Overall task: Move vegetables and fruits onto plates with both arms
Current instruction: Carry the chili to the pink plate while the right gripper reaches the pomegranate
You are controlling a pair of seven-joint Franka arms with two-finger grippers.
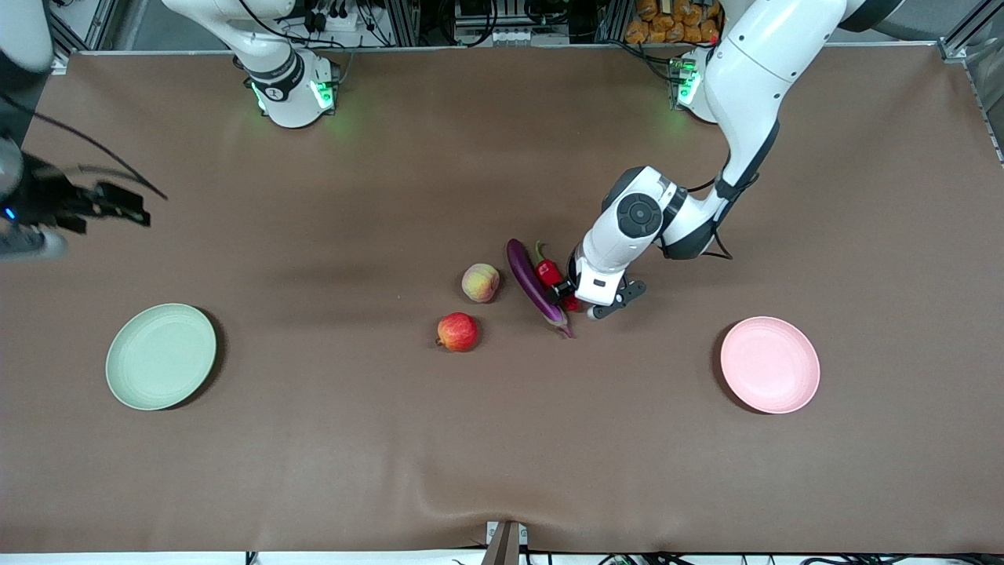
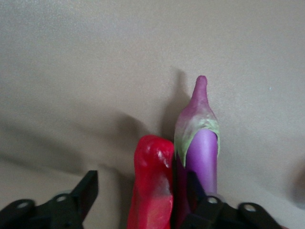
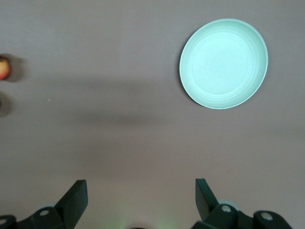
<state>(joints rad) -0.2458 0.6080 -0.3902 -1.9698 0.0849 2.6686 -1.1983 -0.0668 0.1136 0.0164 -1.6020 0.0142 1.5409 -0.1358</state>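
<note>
Front view: the left gripper is down at the table's middle, straddling the red chili pepper, whose green stem points toward the robots' bases. The purple eggplant lies just beside the gripper, touching the chili, on the side toward the right arm's end. The peach-coloured fruit sits a little past the eggplant from the gripper, and the deep red fruit is nearer the front camera than it. The pink plate lies well apart from this gripper toward the left arm's end; the green plate lies toward the right arm's end. The right gripper hangs over that end of the table (this arm is moving).

Left wrist view: the left gripper's fingers stand apart on either side of the chili, with a gap on one side, so no firm grip shows. The eggplant's stem end presses against the chili, beside the other finger.

Right wrist view: the right gripper is wide open with nothing between its fingers, high above bare table, the green plate ahead of it. The red fruit shows at the edge.
</note>
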